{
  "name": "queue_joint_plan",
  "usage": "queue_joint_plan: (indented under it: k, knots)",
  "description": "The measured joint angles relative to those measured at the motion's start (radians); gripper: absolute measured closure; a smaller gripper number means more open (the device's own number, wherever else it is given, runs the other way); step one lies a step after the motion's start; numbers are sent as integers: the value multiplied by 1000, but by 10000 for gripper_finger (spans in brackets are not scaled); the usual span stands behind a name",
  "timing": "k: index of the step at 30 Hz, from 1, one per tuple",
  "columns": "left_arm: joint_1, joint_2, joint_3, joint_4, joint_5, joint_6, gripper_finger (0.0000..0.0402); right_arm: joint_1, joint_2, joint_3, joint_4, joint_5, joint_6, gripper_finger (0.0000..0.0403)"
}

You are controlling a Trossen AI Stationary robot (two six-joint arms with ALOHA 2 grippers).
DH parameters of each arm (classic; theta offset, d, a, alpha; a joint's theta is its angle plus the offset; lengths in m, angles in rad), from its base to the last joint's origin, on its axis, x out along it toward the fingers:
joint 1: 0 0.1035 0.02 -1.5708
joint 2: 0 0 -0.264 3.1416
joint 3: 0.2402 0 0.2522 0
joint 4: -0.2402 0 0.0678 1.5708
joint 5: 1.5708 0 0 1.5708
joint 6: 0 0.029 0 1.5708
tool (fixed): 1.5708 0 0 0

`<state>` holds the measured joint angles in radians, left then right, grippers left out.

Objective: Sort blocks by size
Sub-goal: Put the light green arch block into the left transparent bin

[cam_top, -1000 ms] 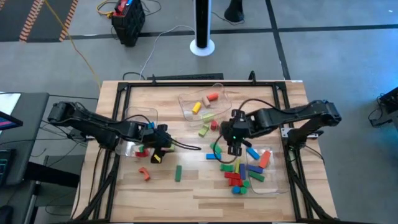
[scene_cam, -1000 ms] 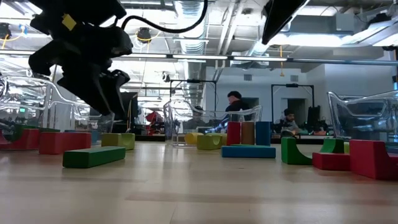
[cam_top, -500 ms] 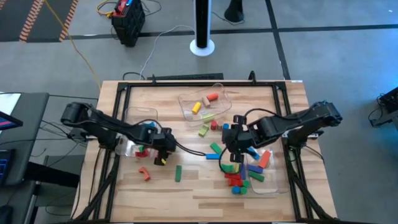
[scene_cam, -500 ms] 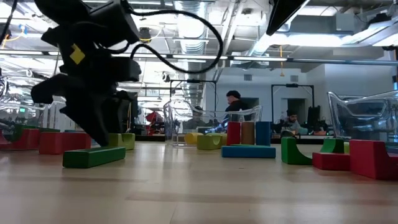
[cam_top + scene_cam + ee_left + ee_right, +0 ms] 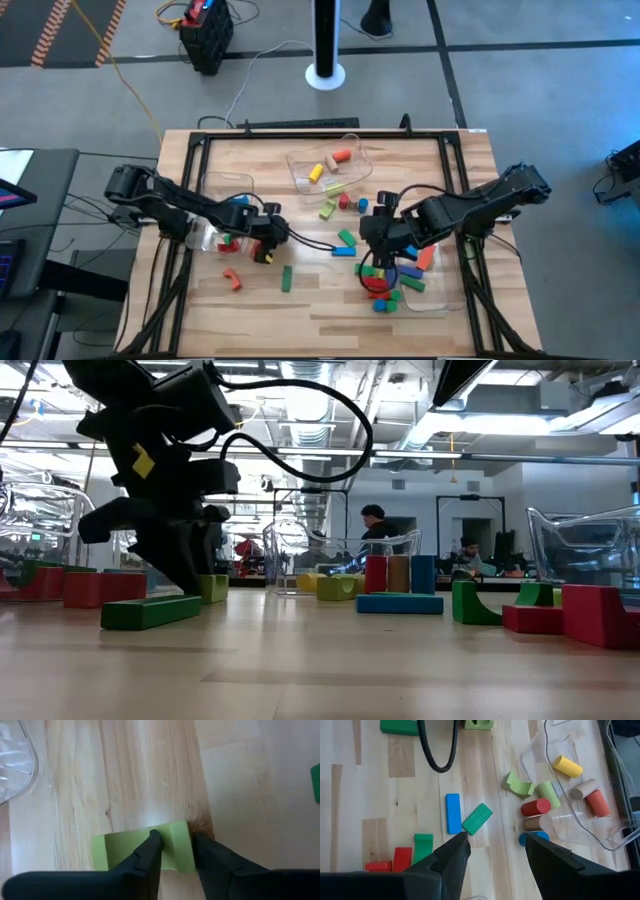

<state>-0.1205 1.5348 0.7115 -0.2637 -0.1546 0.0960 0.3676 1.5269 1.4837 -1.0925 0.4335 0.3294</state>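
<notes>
Lime-green block point(image 5: 145, 851), half hidden, sits between the left tool's point(image 5: 175, 851) narrowed fingers; right tool point(image 5: 495, 851) part open.

Colourful blocks point(image 5: 385, 275) are lying scattered around the frame's lower middle; one light green block point(image 5: 142, 852) is sitting flat between dark fingers.

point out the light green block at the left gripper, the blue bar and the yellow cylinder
light green block point(image 5: 125, 851), left wrist view, top face
blue bar point(image 5: 453, 813), right wrist view, middle
yellow cylinder point(image 5: 568, 766), right wrist view, curved side
</notes>
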Motion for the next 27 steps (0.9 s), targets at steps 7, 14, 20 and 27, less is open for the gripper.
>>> queue_joint_plan:
  k: [7, 14, 20, 27]
  knots:
    - [0, -36, -2, 28, 9, 31, 350, -2, 0, 0, -4, 18, 4, 175]
    - [0, -102, -4, 51, 32, 38, 359, 21, 0, 0, -25, 73, -6, 175]
    - [11, -206, -4, 144, 95, 52, 359, 78, 0, 0, -30, 186, -50, 175]
    - [25, -313, -3, 362, 188, 79, 359, 150, 0, -36, 58, 342, -111, 175]
